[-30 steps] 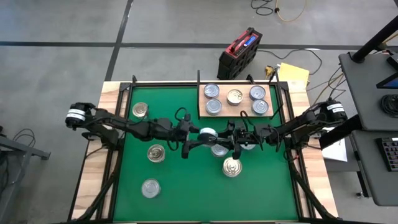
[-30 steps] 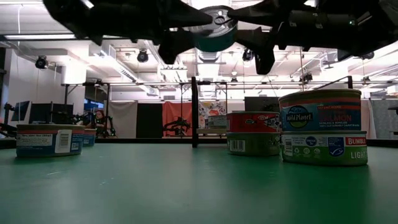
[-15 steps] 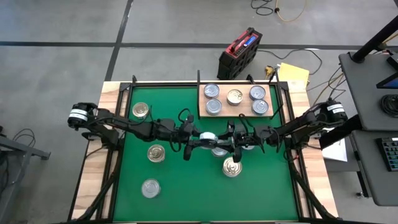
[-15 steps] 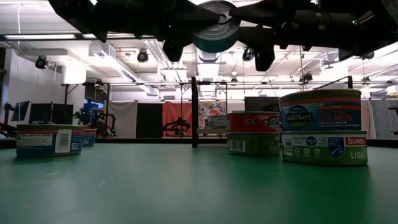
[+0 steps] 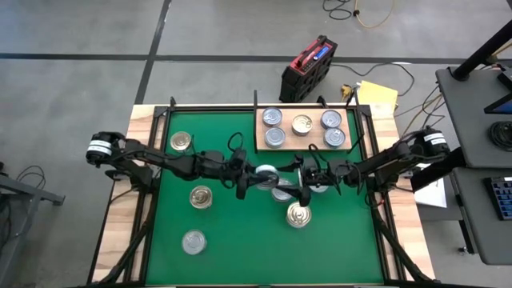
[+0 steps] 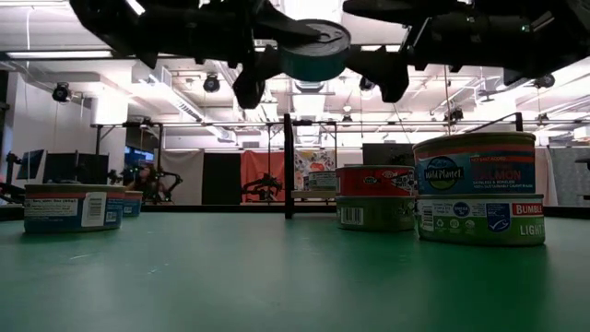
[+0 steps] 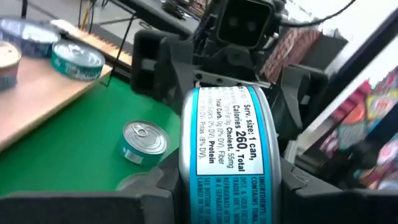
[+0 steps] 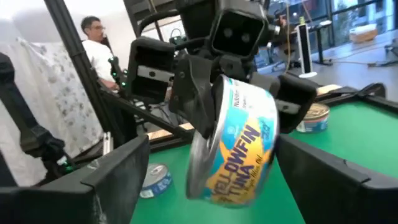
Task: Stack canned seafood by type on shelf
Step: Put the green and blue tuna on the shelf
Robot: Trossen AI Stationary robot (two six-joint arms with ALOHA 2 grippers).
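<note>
I see the left gripper [image 5: 254, 178] over the middle of the green mat [image 5: 232, 240], its fingers closed on a teal-sided can [image 5: 266, 174] that it holds clear of the mat; in the low view this held can [image 6: 314, 48] hangs in the air, and in the left wrist view its label side [image 7: 228, 155] sits squarely between the two dark fingers, one on each side. I see the right gripper [image 5: 302, 178] facing the left one from the opposite side, just beside the held can, with its fingers spread wide and apart from the can; in the right wrist view the can [image 8: 239, 146] lies between those open fingers without touching either of them. Directly below the grippers a silver-lidded can [image 5: 282, 192] rests on the mat, and another can [image 5: 318, 184] lies close beside the right gripper. A gold-lidded can [image 5: 298, 214] stands nearer the front edge, and three more cans [image 5: 201, 196] lie on the left half of the mat, well apart from each other. The shelf [image 5: 349, 146] lies at the far right corner of the mat, carrying five cans: four silver-lidded ones and one gold-lidded can [image 5: 302, 124] at the middle of the back row. The held can is well short of the shelf
</note>
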